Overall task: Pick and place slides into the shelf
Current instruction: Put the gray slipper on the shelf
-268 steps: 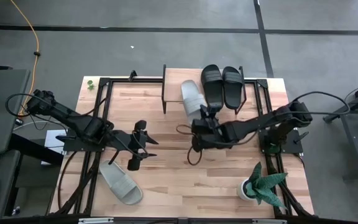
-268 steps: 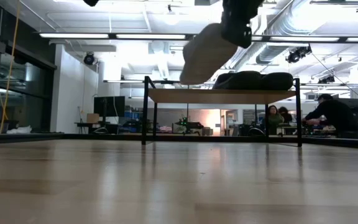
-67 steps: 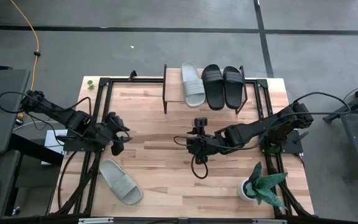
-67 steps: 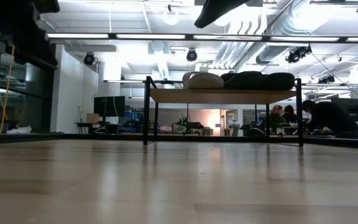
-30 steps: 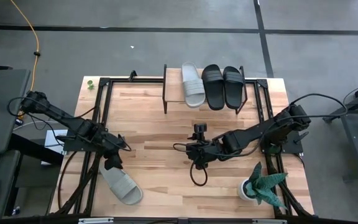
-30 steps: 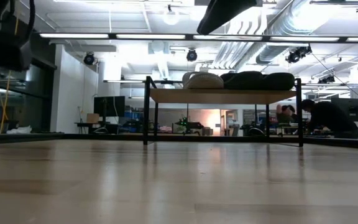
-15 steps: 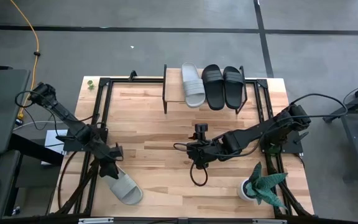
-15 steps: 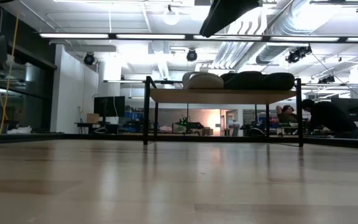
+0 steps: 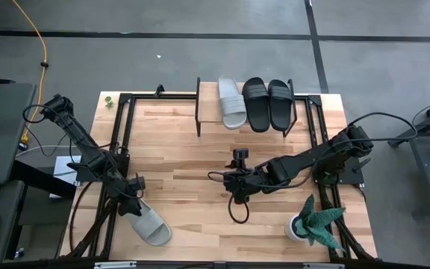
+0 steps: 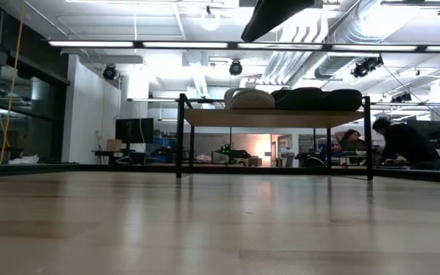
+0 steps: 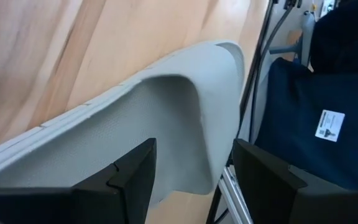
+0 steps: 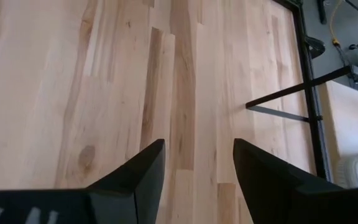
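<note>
**Fourth sandal: pick-up in hand**

While three slides (image 9: 249, 103) already lie side by side on the shelf (image 9: 207, 96), the last pale slide (image 9: 148, 225) lies on the table's (image 9: 200, 161) near left corner. The left gripper (image 9: 131, 206) hangs over its end, fingers parted astride its edge, not yet closed. Likely next: close, lift, carry to the shelf's free left end. The right gripper (image 9: 234, 183) waits open mid-table, empty. A white label on dark fabric (image 11: 330, 124) is unreadable; no brand shows.
</note>
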`<state>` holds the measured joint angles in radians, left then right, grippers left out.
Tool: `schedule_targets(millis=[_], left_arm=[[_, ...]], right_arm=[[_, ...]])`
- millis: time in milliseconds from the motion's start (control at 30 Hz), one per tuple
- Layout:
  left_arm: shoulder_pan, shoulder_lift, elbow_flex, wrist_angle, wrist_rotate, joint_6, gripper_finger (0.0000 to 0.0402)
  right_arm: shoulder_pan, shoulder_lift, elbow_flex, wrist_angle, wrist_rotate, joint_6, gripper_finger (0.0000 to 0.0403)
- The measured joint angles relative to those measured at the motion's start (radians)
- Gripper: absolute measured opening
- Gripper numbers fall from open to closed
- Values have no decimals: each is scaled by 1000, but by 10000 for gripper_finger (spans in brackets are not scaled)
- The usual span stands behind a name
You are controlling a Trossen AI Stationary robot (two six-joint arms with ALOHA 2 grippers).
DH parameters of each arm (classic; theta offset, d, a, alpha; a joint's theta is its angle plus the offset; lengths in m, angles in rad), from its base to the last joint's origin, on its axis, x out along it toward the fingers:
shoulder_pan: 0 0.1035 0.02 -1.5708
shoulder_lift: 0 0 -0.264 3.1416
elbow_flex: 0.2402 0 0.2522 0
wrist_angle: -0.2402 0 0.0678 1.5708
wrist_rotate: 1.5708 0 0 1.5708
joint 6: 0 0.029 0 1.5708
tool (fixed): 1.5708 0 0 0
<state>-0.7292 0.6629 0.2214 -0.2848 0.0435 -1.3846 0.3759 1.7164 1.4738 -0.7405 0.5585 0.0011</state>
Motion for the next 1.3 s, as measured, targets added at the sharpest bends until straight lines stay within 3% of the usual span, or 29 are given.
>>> schedule_targets(millis=[733,1167,1300], left_arm=[[1,279,0,317,17,31,200],[1,342,0,416,27,52,200],[1,353,0,422,27,52,184]], right_arm=[[15,0,0,16,-7,1,181],[26,0,0,27,11,0,181],[26,0,0,27,14,0,181]])
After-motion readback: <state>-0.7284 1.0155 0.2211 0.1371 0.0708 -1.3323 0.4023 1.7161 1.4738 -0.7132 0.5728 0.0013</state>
